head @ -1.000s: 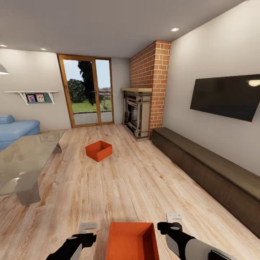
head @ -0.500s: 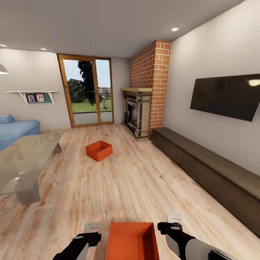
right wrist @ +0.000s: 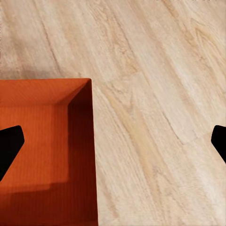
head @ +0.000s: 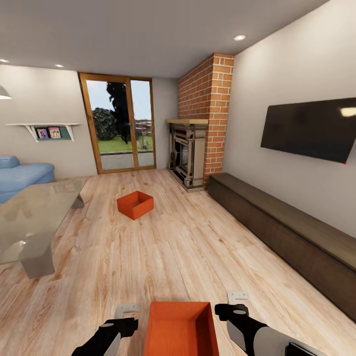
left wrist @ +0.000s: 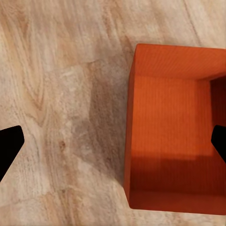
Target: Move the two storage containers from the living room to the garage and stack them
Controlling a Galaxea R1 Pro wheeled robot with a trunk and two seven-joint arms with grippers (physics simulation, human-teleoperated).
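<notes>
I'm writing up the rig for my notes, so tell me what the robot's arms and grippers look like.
In the head view, the left gripper and right gripper are pale grey blocky plates on glossy black wrists. The right forearm widens into a smooth light grey shell. In the wrist views the fingertips are plain black wedges. No cables or markings are visible.

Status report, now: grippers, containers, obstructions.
Left gripper and right gripper open, flanking near container, neither touching it. Far container on wood floor toward glazed door. Glass table off to left, not blocking.
</notes>
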